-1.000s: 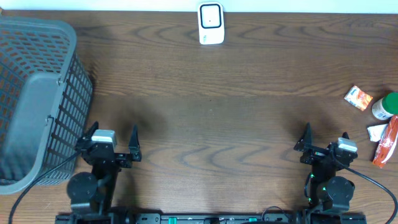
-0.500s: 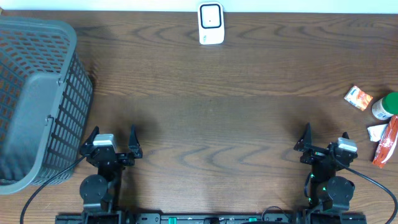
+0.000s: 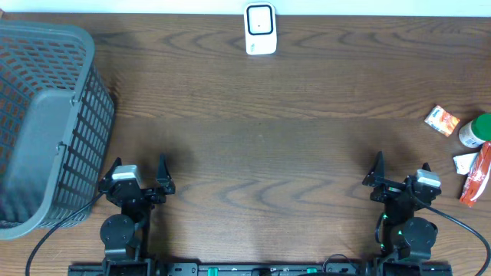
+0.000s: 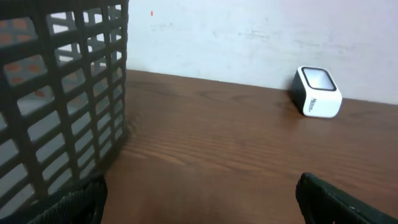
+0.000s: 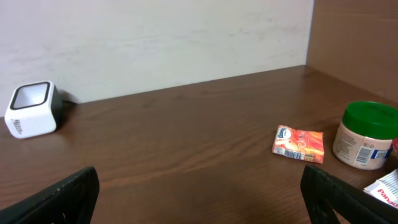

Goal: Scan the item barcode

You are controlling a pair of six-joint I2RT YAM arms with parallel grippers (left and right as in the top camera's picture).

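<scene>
Left claw (image 3: 139, 163): fingers spread wide, nothing between them; it sits well above the table (image 3: 261, 146) at the near edge. Right claw (image 3: 402, 165): fingers likewise spread wide, nothing held; also well above the table at the near edge, well apart from the left claw.

Scanner (image 3: 260, 29): white, upright at the far edge of the table by the wall; well ahead of both claws, ahead and to the right of the left claw, ahead and to the left of the right claw; untouched.

Items for scanning: all lie to the right of the right claw, none within its fingers; orange packet (image 3: 443, 120) ahead and to the right, flat on the wood; green-lidded jar (image 3: 476, 130) just to the right of the packet, upright; white sachet (image 3: 465, 162) and red pouch (image 3: 477, 175) directly to the right of the claw, at the table's edge.

Grey basket (image 3: 86, 130): slatted plastic, just to the left of the left claw; its wall stands near the claw's left finger; contents cannot be told.
</scene>
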